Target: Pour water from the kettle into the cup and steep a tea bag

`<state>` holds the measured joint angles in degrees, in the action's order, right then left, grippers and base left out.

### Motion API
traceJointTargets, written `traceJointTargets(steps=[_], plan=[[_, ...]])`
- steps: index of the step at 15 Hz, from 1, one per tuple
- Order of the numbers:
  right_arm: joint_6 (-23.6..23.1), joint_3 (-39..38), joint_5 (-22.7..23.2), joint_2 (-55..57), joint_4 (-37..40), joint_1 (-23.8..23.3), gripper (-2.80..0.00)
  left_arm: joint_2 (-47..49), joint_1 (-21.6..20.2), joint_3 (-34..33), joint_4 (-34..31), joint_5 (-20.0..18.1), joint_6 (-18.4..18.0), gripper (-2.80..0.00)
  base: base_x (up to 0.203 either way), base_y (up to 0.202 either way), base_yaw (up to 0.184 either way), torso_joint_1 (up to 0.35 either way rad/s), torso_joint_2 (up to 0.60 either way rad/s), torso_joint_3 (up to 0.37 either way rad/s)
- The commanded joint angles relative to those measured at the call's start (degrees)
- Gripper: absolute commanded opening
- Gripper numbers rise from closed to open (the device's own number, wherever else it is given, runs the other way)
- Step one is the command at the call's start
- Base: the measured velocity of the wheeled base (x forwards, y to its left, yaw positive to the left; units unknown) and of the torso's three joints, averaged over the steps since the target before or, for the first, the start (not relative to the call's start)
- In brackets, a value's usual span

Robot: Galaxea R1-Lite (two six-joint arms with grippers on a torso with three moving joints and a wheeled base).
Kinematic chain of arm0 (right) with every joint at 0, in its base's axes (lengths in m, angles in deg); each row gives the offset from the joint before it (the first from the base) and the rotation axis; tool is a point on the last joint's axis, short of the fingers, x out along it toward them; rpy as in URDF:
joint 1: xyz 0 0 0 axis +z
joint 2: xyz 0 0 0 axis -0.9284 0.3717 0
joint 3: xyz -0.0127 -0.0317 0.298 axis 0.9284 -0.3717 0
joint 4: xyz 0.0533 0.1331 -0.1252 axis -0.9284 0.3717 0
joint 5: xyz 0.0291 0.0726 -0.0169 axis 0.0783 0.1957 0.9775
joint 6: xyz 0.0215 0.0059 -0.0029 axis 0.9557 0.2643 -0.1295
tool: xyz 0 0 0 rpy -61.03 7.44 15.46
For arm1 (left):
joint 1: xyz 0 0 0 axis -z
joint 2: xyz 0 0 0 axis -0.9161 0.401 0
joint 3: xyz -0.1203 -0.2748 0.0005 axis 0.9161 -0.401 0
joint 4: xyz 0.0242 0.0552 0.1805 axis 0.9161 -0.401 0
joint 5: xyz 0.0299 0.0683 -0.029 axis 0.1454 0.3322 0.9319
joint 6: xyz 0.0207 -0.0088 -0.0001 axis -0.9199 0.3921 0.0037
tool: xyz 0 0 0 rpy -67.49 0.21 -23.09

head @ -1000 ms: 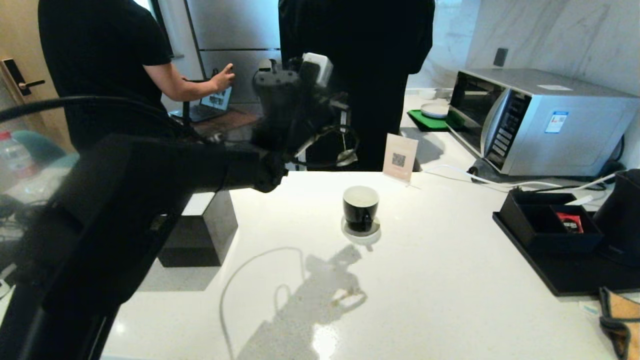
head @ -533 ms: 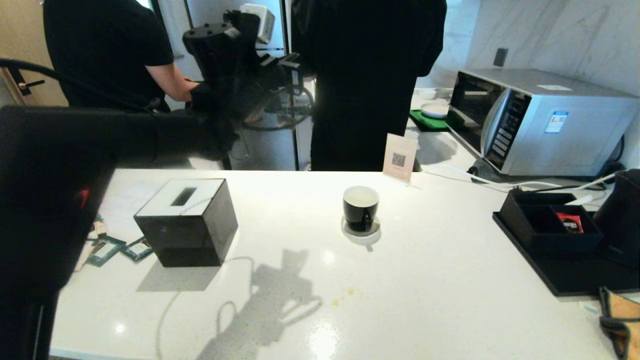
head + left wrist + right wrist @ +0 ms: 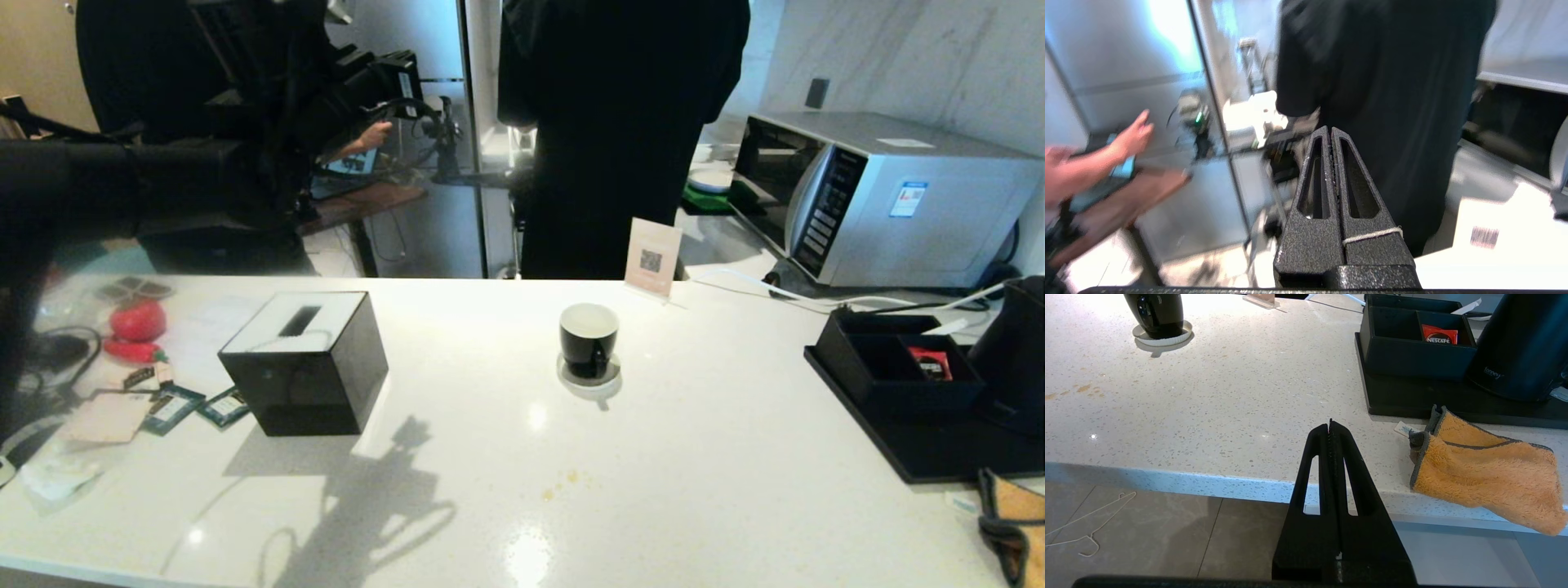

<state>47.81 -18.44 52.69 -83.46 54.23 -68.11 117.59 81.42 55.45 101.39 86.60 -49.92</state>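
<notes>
Kettle [image 3: 1521, 347] parked at the table's [image 3: 694, 490] right edge, on a black tray [image 3: 1453, 402], right beside a black organizer box [image 3: 1412, 355] with a red Nescafe sachet [image 3: 1439, 335] in one compartment. Cup [image 3: 589, 340] sitting upright on its white saucer [image 3: 589, 377] around the table's middle, closer to the far edge, well apart from the kettle. Black tissue box [image 3: 306, 363] over toward the left side. Orange cloth [image 3: 1482, 469] draped at the near right corner, just in front of the tray. Left claw [image 3: 1330, 134] up in the air beyond the far left corner, pinched fully together, gripping nothing, pointing at a person in black [image 3: 624, 122] behind the table. Right claw [image 3: 1330, 426] hanging low off the near edge, also clamped tight and empty. Microwave [image 3: 873, 200] on a counter past the far right corner.
</notes>
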Motion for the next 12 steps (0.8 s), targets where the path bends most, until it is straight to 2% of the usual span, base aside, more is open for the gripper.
traceJointTargets(steps=[1,6,9,12], plan=[[0.0,0.0,0.0,0.0,0.0,0.0,-2.8,-5.1,-1.4,-4.2,-2.4,0.0,0.0,-2.8,0.0,0.0,0.0,0.0,0.0,0.0],[0.0,0.0,0.0,0.0,0.0,0.0,-2.8,-13.9,-7.4,-17.0,-5.3,-0.1,0.2,-2.8,0.0,0.0,0.0,0.0,0.0,0.0],[0.0,0.0,0.0,0.1,0.0,0.0,-2.8,-17.9,-10.6,-24.7,-5.5,-0.1,2.5,-2.8,0.0,0.0,0.0,0.0,0.0,0.0],[0.0,0.0,0.0,0.0,0.0,0.0,-2.8,-20.9,-13.7,-31.3,-5.4,-0.4,3.3,-2.8,0.0,0.0,0.0,0.0,0.0,0.0]])
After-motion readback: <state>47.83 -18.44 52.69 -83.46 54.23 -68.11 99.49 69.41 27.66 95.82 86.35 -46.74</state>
